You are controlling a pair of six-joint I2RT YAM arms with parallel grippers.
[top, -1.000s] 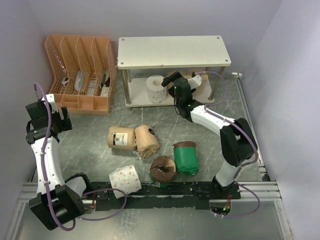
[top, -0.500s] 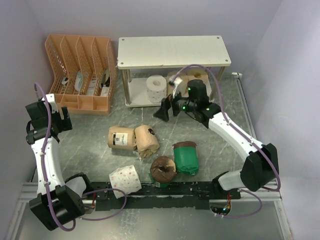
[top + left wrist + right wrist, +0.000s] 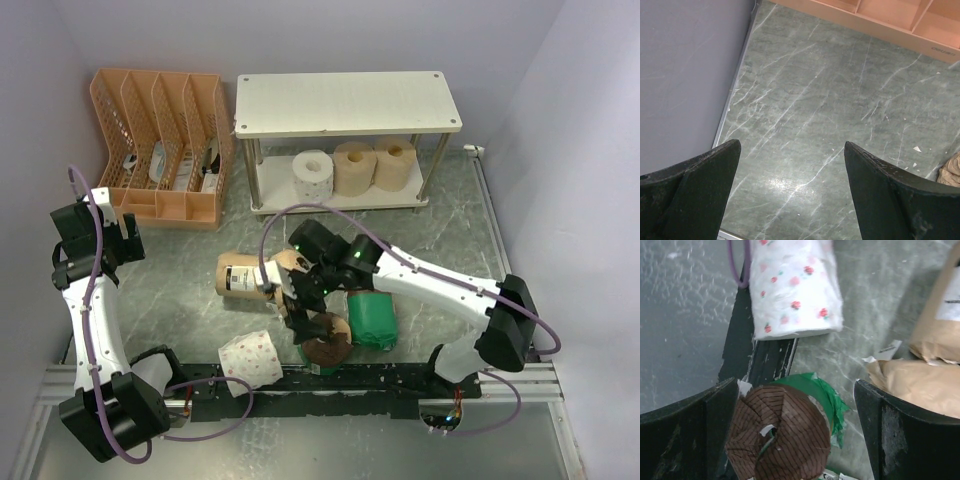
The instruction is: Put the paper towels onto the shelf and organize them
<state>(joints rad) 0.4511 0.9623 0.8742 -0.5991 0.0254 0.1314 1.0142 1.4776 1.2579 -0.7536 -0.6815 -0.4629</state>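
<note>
Right now my right fingers [image 3: 687,440] stand wide apart above a green-wrapped roll [image 3: 780,437] at the near edge of the worktop [image 3: 685,300]. Its brown striped end is turned towards my wrist camera. The roll shows between the two fingers, and neither one is clamped on it.

Just to the near left of it lies the white dotted roll [image 3: 250,360], on its side. On the far left of my fingers, two tan-paper-wrapped rolls [image 3: 243,275] lie side by side, touching each other. A second green-wrapped roll [image 3: 372,318] lies on its side just to the right of the first.

Well beyond all these, at the far side, is the shelf [image 3: 350,100]. Its lower board carries a white roll [image 3: 312,175] on the left and two bare tan rolls [image 3: 353,168] beside it, the three in a row.

Over on the left, my left fingers [image 3: 695,190] are also spread apart, with only green worktop showing between them. The orange file organizer [image 3: 165,145] sits just beyond them.
</note>
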